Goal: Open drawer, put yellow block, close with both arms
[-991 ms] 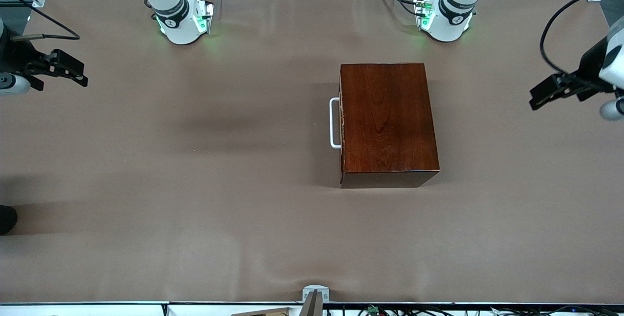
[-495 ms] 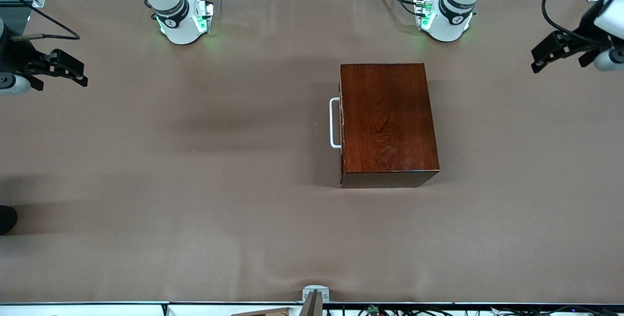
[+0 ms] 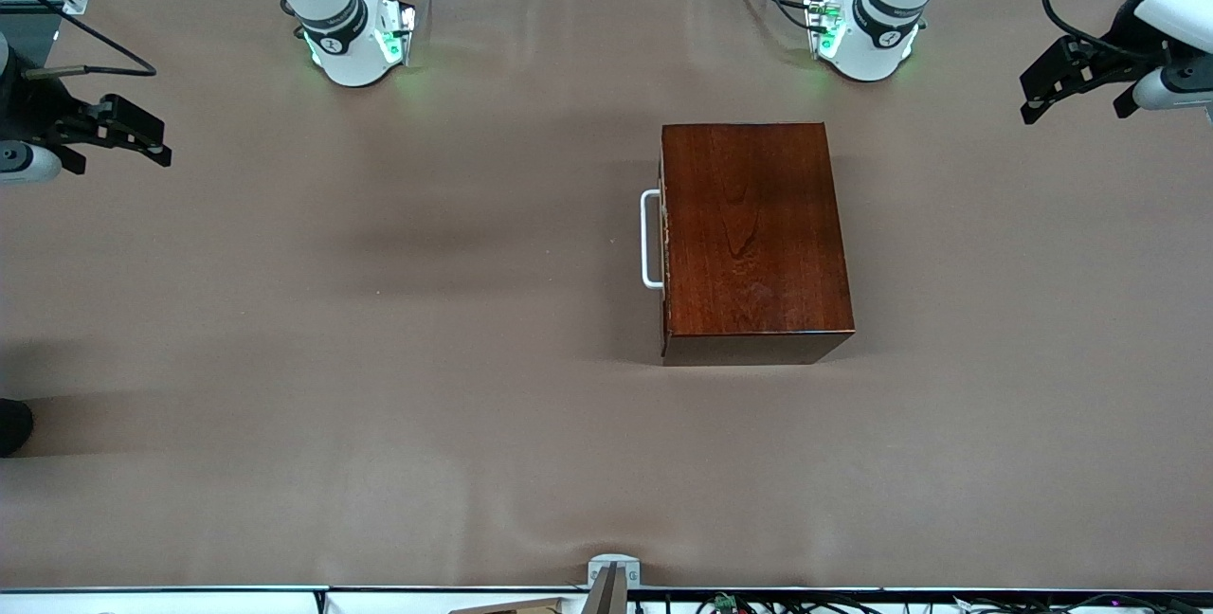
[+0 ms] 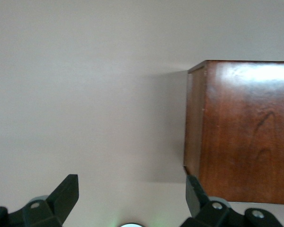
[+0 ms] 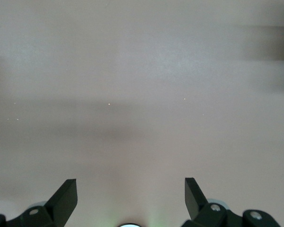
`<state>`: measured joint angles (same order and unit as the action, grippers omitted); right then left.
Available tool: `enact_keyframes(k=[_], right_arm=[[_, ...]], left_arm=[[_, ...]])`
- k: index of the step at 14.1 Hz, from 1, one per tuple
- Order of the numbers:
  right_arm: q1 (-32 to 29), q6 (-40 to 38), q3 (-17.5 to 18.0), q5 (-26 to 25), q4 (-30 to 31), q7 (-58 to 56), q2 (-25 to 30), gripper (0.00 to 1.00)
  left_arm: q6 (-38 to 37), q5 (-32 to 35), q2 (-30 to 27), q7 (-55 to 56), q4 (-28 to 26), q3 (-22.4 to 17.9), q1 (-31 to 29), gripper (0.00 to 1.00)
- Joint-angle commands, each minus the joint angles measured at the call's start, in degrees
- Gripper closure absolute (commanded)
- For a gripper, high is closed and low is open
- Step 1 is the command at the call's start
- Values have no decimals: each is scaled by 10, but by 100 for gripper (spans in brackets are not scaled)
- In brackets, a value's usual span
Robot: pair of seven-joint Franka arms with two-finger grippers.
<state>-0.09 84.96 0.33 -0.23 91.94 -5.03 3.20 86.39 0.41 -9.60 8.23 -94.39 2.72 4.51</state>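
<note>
The dark mahogany box (image 3: 753, 240) stands mid-table with its drawer shut; the white bar handle (image 3: 649, 240) faces the right arm's end of the table. The box also shows in the left wrist view (image 4: 241, 130). The yellow block is out of view. My left gripper (image 3: 1038, 88) is open and empty, up in the air over the left arm's end of the table, well away from the box. In its wrist view the left gripper (image 4: 131, 191) has its jaws wide apart with bare table between them. My right gripper (image 3: 152, 142) is open and empty over the right arm's end of the table; in its wrist view the right gripper (image 5: 131, 191) is over bare table.
The brown table covering (image 3: 426, 358) spreads all round the box. The two green-lit arm bases (image 3: 355, 41) (image 3: 862, 36) stand along the table edge farthest from the front camera. A small grey bracket (image 3: 611, 571) sits at the nearest edge.
My left gripper has moved away from the front camera, toward the arm bases' edge of the table. The right arm and the box have not moved.
</note>
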Motion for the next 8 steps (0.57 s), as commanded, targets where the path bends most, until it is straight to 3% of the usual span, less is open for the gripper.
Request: enact_keyframes(k=[1,8], right_arm=[[4,-7,-2,-9,-2,1,6,0],[2,-7,-2,-9,-2,1,6,0]], left_arm=[[-12,-24,14,-13,20,0,-2,0],[-13,-16,14,-11,21,-1,-1,0]])
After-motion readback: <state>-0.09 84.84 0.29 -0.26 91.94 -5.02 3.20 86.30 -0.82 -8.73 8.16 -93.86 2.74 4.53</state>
